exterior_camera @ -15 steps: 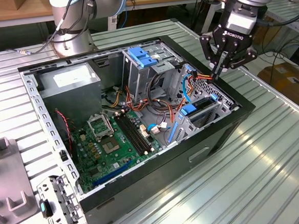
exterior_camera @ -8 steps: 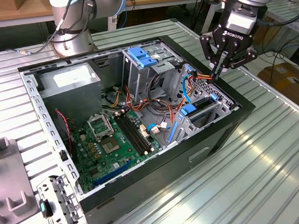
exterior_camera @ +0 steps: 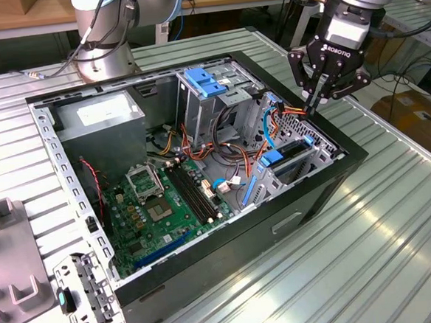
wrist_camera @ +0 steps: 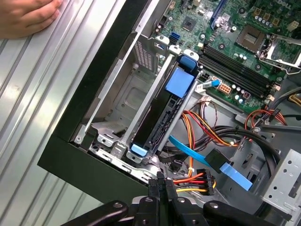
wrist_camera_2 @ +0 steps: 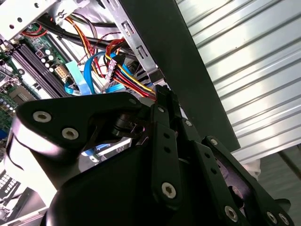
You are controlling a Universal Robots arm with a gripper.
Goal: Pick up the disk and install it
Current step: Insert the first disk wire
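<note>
Over the rim of the open computer case (exterior_camera: pixel 209 280), toward the exterior view's right, the gripper (exterior_camera: pixel 313 108) hangs with its fingertips just inside the chassis wall. Its fingers are drawn together into one narrow tip, seen in both wrist views (wrist_camera: pixel 162 184). A bundle of red, yellow and orange power wires (wrist_camera: pixel 190 181) meets that tip. A wire is most likely pinched between the fingers. The disk (wrist_camera: pixel 157 120) is not in the gripper. It stands on edge in the metal drive cage (wrist_camera: pixel 113 108) at the corner of the case, its dark side flanked by blue plastic rails. A blue tab (wrist_camera: pixel 181 82) sits at the end nearer the motherboard (exterior_camera: pixel 159 202). Judging by how squarely it lies in the slot, it looks seated, since the rails guide it along the cage walls and the tab gives something to press or pull. The gripper lies close to the disk's other end, where the connector (wrist_camera: pixel 208 181) of the wire bundle hangs loose beside a flat blue data cable (wrist_camera: pixel 188 149), neither plugged into the disk as far as can be seen. A person's hand (wrist_camera: pixel 26 16) rests flat on the ribbed metal desk (exterior_camera: pixel 371 269) just outside the case wall, apart from the gripper.
</note>
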